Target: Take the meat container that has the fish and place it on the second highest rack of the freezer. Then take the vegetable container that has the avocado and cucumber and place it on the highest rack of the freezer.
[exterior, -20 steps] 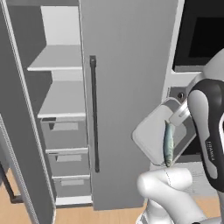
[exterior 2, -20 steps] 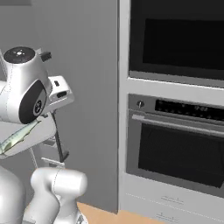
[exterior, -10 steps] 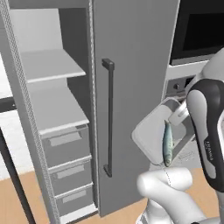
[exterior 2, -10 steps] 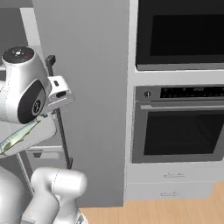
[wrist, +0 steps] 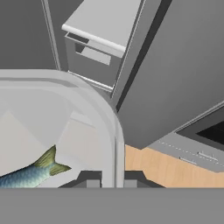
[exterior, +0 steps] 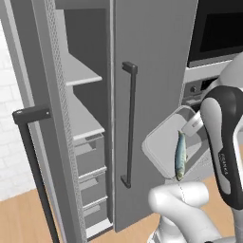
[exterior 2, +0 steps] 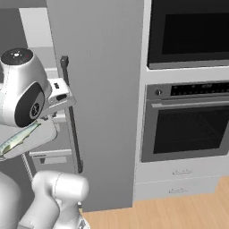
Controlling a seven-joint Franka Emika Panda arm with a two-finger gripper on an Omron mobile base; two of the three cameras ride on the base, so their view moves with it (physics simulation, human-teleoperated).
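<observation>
My gripper [wrist: 111, 180] is shut on the rim of the pale meat container [wrist: 108, 114], which it holds tilted in the air. The silver-blue fish [exterior: 180, 154] lies inside it, and its tail [wrist: 46, 162] shows in the hand view. The container [exterior: 163, 148] hangs in front of the freezer's shut right door [exterior: 156, 71], right of the dark bar handle [exterior: 129, 124]. The freezer's left side stands open. Inside are the highest rack [exterior: 81, 74], a second pale shelf [exterior: 88, 122] below it, and drawers [exterior: 90, 154]. The vegetable container with the avocado and cucumber is out of view.
The open left freezer door [exterior: 35, 118], with its own dark handle [exterior: 29, 142], juts toward me at the left. A built-in black oven [exterior 2: 192, 123] and a cabinet drawer [exterior 2: 179, 172] stand right of the freezer. Wooden floor [exterior 2: 179, 210] lies below.
The whole picture has shifted, so the base has moved: the freezer sits further right and more of its open left door shows. The arm and the held container keep their pose.
</observation>
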